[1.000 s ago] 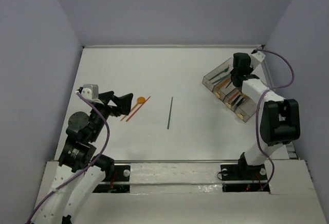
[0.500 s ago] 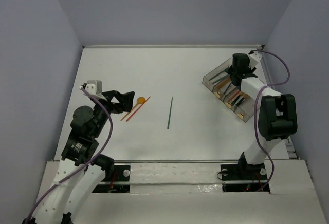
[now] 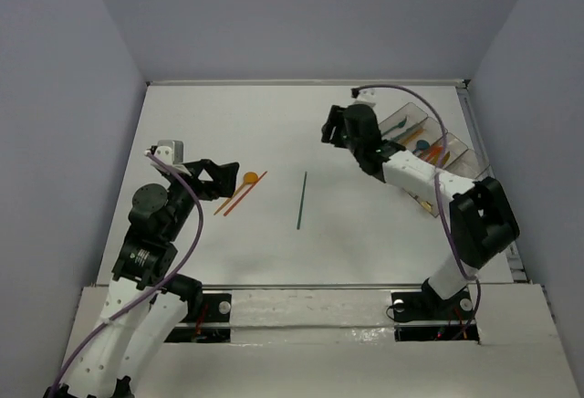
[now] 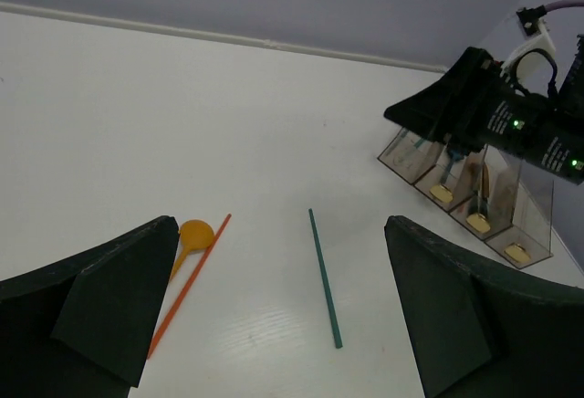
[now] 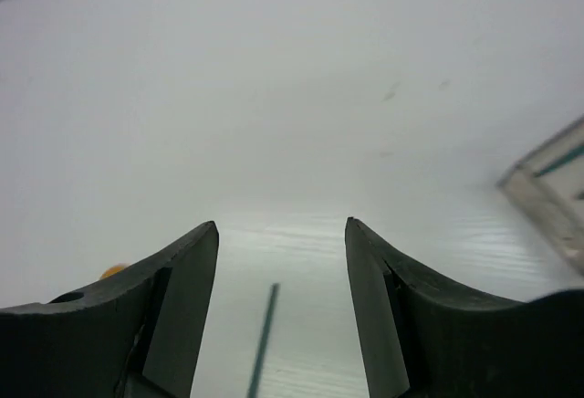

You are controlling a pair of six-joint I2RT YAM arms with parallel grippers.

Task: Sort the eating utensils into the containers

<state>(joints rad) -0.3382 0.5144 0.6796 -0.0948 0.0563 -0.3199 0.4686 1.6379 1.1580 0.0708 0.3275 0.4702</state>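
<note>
A thin teal utensil [image 3: 301, 200] lies on the white table near the middle; it also shows in the left wrist view [image 4: 324, 279] and the right wrist view [image 5: 265, 339]. An orange spoon [image 3: 249, 177] and a thin orange utensil [image 3: 243, 193] lie left of it, and both the spoon [image 4: 194, 234] and the thin orange utensil [image 4: 187, 284] show in the left wrist view. The clear divided containers [image 3: 429, 156] at the right hold several utensils. My left gripper [image 3: 224, 179] is open and empty beside the orange pieces. My right gripper [image 3: 327, 131] is open and empty, above the table, up and right of the teal utensil.
The right arm [image 4: 493, 115] reaches across in front of the containers [image 4: 474, 188]. A corner of the containers [image 5: 547, 197] shows at the right of the right wrist view. Grey walls close the table at the back and sides.
My right gripper has swung from over the containers leftward to just beside them, uncovering the bins. My left gripper has barely moved.
</note>
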